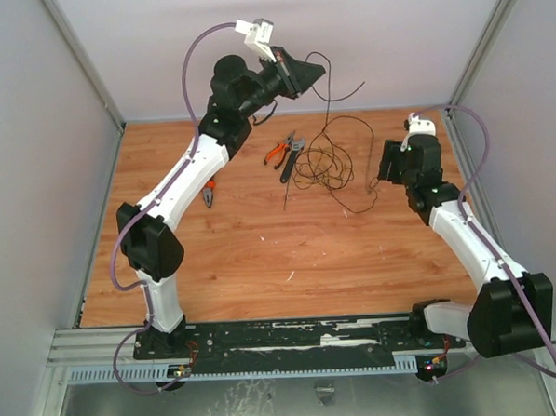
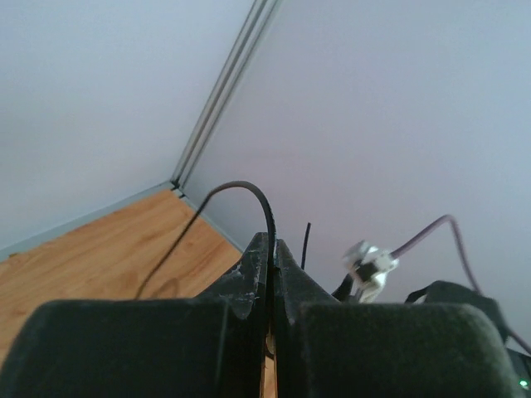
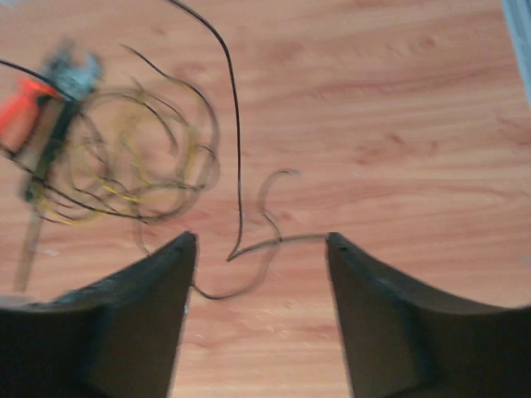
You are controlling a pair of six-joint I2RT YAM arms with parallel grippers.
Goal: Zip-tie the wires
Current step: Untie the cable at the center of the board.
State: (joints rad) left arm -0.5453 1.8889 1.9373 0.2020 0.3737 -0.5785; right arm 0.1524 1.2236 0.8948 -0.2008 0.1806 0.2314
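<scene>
High over the far side of the bench (image 1: pixel 243 256), the left hand (image 1: pixel 319 69) is clamped on one strand of the wires (image 1: pixel 320 164), which climbs from the loose coil toward the back wall. The coil has no single axis; its free tail trails toward the right hand (image 3: pixel 261 240), which hangs empty with its jaws apart. That hand should probably lower straight and pinch the tail while the lifted strand keeps gentle tension. The zip tie (image 1: pixel 287 191) lies beside the coil's left edge, running near to far.

The left arm (image 1: pixel 179 187) and right arm (image 1: pixel 466 240) pair white link shells with bulky black joint housings. A lilac cable (image 1: pixel 188 64) runs along each. Each ends in matte black wedge-shaped fingers (image 3: pixel 133 332), with a white block (image 1: pixel 255 30) at the wrist.
</scene>
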